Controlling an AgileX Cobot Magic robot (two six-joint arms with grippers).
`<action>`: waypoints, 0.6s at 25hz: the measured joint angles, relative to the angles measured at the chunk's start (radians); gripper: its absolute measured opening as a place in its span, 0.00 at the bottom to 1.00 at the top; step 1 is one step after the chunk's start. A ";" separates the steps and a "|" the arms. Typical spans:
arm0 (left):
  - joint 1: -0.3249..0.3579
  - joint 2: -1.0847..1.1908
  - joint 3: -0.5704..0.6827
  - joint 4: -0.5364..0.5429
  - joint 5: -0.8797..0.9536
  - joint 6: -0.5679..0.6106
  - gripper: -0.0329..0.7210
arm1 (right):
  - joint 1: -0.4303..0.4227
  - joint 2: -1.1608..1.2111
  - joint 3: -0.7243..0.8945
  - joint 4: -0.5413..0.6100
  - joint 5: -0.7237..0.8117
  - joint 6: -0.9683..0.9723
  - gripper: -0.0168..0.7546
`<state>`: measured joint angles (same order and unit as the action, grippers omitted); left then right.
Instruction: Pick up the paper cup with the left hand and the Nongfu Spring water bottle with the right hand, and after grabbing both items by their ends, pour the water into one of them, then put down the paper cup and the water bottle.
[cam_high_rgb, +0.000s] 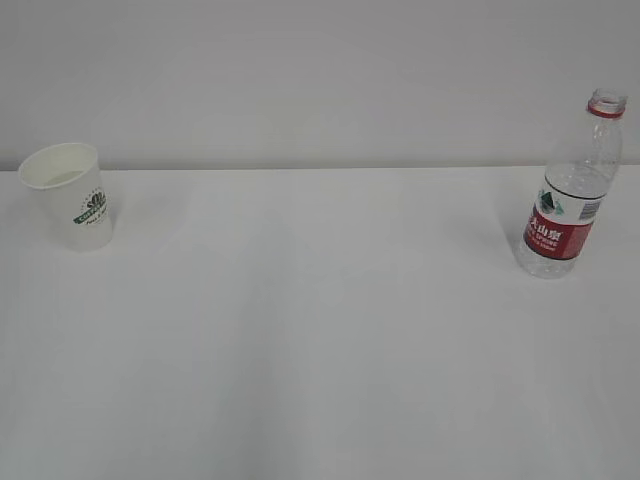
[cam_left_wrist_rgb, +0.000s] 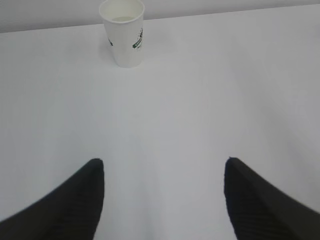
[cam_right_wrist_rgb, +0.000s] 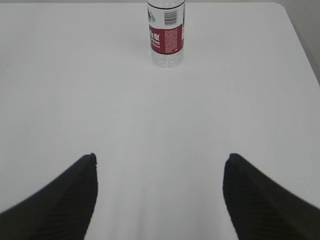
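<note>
The white paper cup (cam_high_rgb: 70, 195) with a dark green logo stands upright at the table's far left; it also shows far ahead in the left wrist view as the paper cup (cam_left_wrist_rgb: 124, 33). A pale pool of water (cam_left_wrist_rgb: 122, 19) lies inside it. The uncapped Nongfu Spring water bottle (cam_high_rgb: 570, 190), clear with a red neck ring and red-and-white label, stands upright at the far right. Only the lower part of the bottle (cam_right_wrist_rgb: 166, 35) shows in the right wrist view. My left gripper (cam_left_wrist_rgb: 164, 162) and right gripper (cam_right_wrist_rgb: 160, 157) are both open over bare table, well short of their objects. Neither appears in the exterior view.
The white table (cam_high_rgb: 320, 330) ends at a pale wall (cam_high_rgb: 320, 80) behind the cup and bottle. The table's rounded far right corner (cam_right_wrist_rgb: 282, 10) lies right of the bottle.
</note>
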<state>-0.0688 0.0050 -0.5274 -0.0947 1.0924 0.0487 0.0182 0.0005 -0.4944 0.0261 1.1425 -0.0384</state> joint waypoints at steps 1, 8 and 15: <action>0.000 0.000 0.000 0.000 0.001 0.000 0.78 | 0.000 0.000 0.000 0.000 0.000 0.000 0.78; 0.000 0.000 0.000 0.000 0.001 0.000 0.83 | 0.000 0.000 0.000 0.000 0.000 0.000 0.78; 0.000 0.000 0.000 0.000 0.001 0.000 0.83 | 0.000 0.000 0.000 0.007 0.000 0.000 0.78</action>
<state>-0.0688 0.0050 -0.5274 -0.0947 1.0929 0.0487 0.0182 0.0005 -0.4944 0.0330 1.1425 -0.0384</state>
